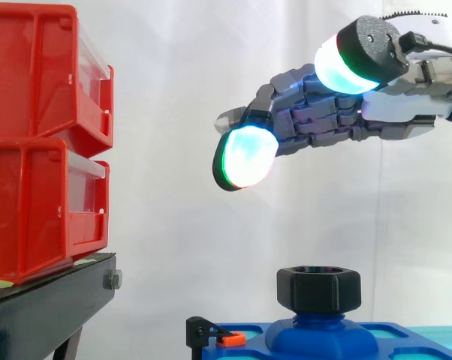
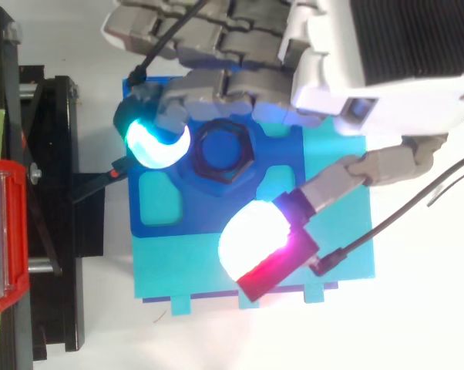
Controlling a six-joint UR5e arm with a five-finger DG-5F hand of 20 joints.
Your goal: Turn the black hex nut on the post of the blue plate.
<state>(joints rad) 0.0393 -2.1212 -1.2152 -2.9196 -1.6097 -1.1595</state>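
Black hex nut (image 1: 318, 289) is pictured seated on the domed post (image 1: 320, 339) of the blue plate (image 1: 395, 343), untouched, with the hand (image 1: 323, 112) held well above it. The fingers are spread wide and loosely bent, and nothing is held between them. No contact has been made, so the turning is judged not yet begun; the descent, the grasp and the rotation are all left to do.

From the side, a clear gap is shown between the glowing fingertips (image 1: 247, 156) and the nut's top face, and red bins (image 1: 38, 150) are seen on a black stand (image 1: 46, 300) to the left. From above, that gap cannot be read. Instead the nut (image 2: 220, 150) is shown framed between a cyan pad (image 2: 151, 142) and a white and red pad (image 2: 255, 231), with the hand (image 2: 240, 46) roughly centred over it.
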